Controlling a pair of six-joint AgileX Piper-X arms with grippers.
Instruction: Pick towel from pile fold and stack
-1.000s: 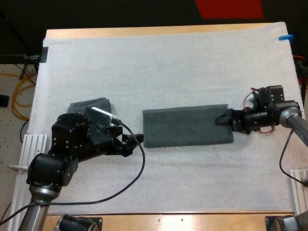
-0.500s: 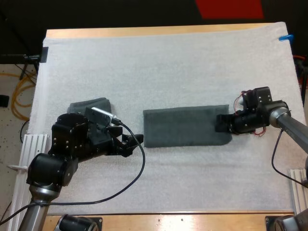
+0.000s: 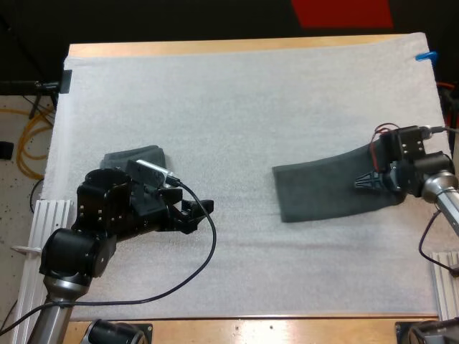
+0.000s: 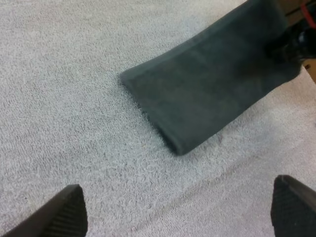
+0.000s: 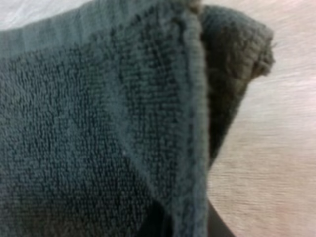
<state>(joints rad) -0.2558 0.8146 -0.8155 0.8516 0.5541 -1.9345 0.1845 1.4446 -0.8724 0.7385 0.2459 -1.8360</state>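
Note:
A folded dark grey-green towel (image 3: 326, 190) lies as a long strip on the white mat (image 3: 229, 107), right of the middle, with its right end raised. My right gripper (image 3: 369, 180) is shut on that right end, close to the mat's right edge. In the right wrist view the towel's (image 5: 98, 123) hemmed edge bunches up between the fingers. My left gripper (image 3: 201, 210) stands open over bare mat at the left, well apart from the towel. From the left wrist the towel (image 4: 207, 94) stretches away to the right gripper (image 4: 291, 39); the left gripper (image 4: 177, 202) holds nothing.
A second dark towel (image 3: 133, 156) lies at the mat's left side, partly hidden behind my left arm. The table's wooden edge (image 3: 237, 46) runs along the far side and along the front. Bare mat stretches between my left gripper and the towel strip.
My right gripper closed on the towel's right end and dragged the strip to the right, lifting that end. The towel's left edge slid away from my left gripper, which stayed still and open.

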